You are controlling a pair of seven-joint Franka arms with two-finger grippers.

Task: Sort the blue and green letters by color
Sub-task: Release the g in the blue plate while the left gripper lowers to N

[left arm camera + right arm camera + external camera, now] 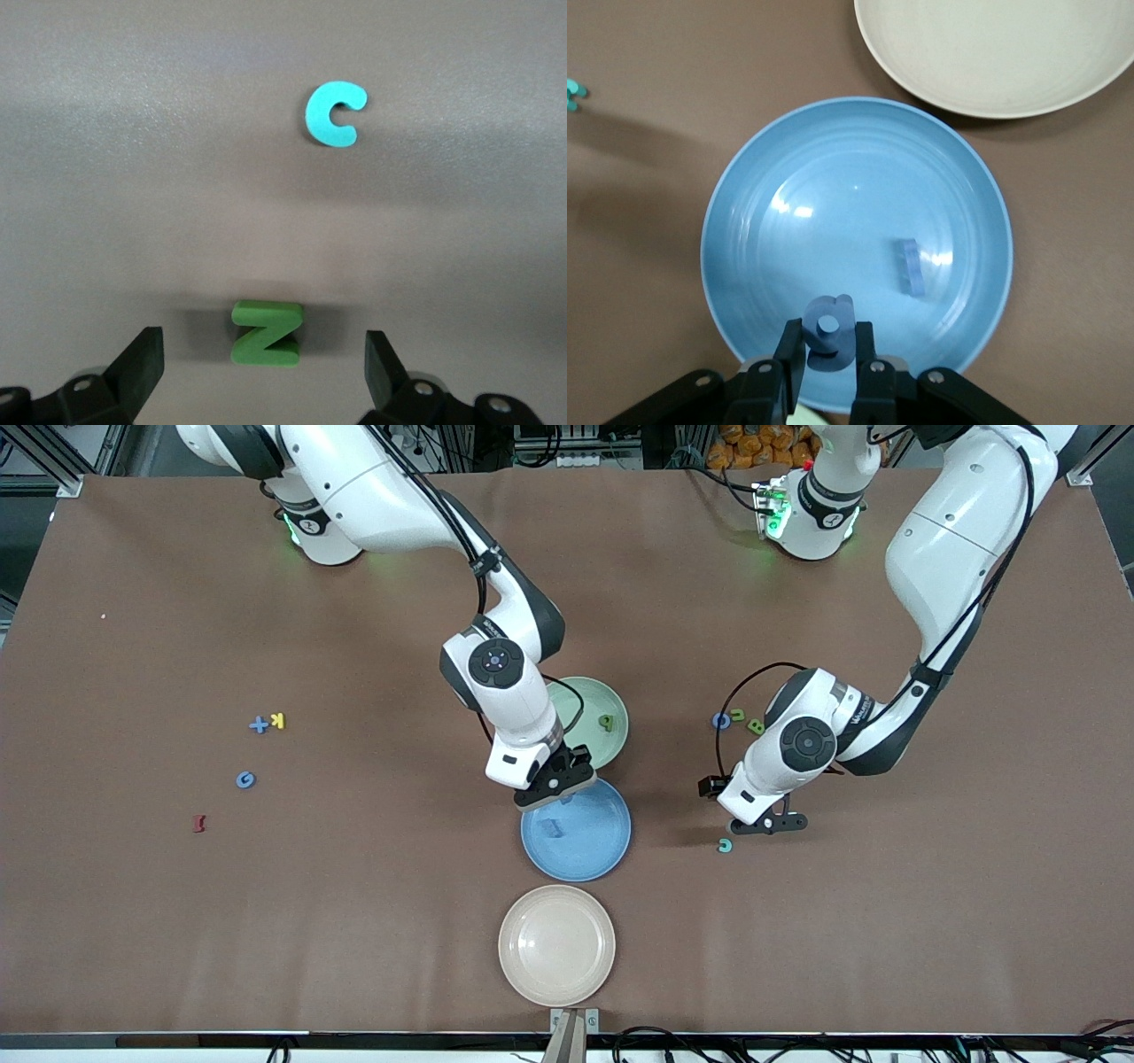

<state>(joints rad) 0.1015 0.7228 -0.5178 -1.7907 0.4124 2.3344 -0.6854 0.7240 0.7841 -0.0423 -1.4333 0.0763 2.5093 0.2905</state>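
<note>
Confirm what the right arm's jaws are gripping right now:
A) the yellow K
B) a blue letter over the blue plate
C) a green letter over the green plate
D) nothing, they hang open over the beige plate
B: the right wrist view shows the right gripper with its jaws clamped on a blue letter above the blue plate, where another blue piece already lies.
</note>
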